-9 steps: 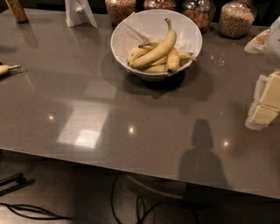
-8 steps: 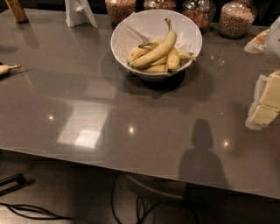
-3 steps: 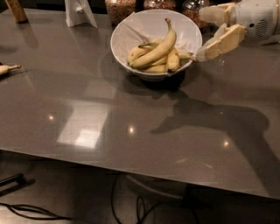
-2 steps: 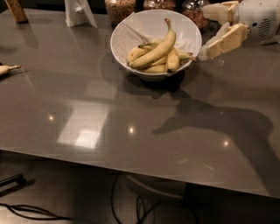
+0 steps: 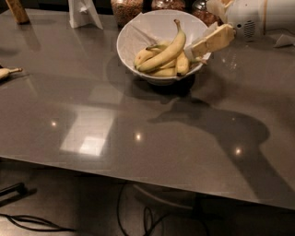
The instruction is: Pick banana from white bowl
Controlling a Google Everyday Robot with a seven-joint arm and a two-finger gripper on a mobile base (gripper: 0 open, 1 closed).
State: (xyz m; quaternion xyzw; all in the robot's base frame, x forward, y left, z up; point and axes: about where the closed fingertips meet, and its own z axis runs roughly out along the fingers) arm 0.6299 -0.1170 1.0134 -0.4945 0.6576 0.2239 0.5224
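Note:
The white bowl (image 5: 138, 34) stands at the back middle of the grey table and holds several yellow bananas. The long curved banana (image 5: 162, 53) lies on top, with its dark-tipped stem pointing up and back. My gripper (image 5: 199, 28) reaches in from the upper right and is open. Its lower finger (image 5: 213, 41) is over the bowl's right rim, close to the bananas' right ends. Its upper finger (image 5: 215, 6) is above the far rim. The gripper holds nothing.
Glass jars of grains (image 5: 126, 9) line the table's back edge behind the bowl. A white stand (image 5: 83, 13) and a wooden piece (image 5: 17, 10) are at the back left. A small banana piece (image 5: 6, 73) lies at the left edge. Cables lie on the floor below.
The gripper has come in from the right side of the table and moved left up to the bowl's right rim. The bowl and bananas have not moved.

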